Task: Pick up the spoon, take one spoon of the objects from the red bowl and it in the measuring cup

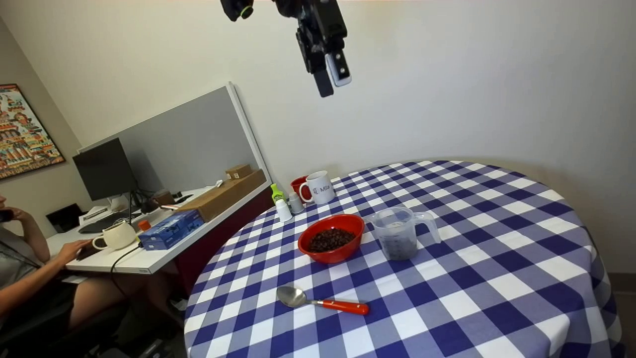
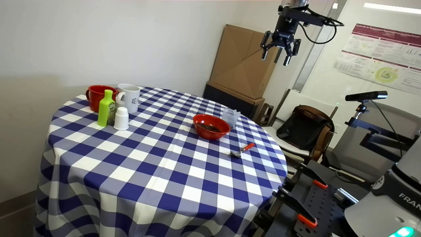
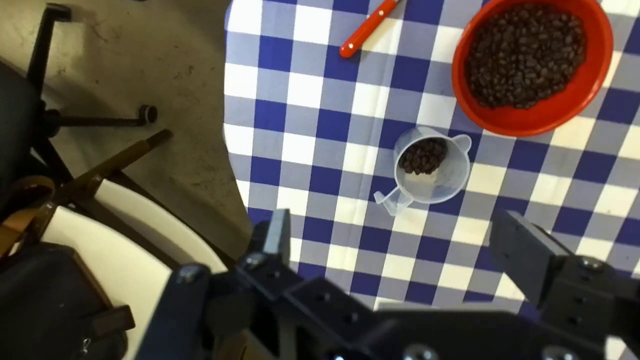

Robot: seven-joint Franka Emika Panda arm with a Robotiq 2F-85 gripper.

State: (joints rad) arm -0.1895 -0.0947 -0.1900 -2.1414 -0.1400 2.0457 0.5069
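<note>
A round table (image 2: 135, 144) in blue-and-white check stands with a chair (image 3: 115, 260) beside one edge. The gripper (image 2: 275, 61) hangs well above the tabletop, its fingers spread wide apart. The red bowl (image 1: 332, 258) sits upright, in from the edges. A red mug (image 2: 97, 98) and a white mug (image 1: 320, 189) stand near the table's far-left edge in both exterior views, perhaps touching, though their overlap makes that hard to judge. The measuring cup (image 1: 395, 232) stands upright just beside the bowl, apart from it and nearer the chair-side edge. The spoon (image 1: 323, 302) lies flat on the table, its red handle pointing toward that same edge. Smallest are the dark beans (image 3: 525, 55), heaped in the bowl, with some in the measuring cup too.
</note>
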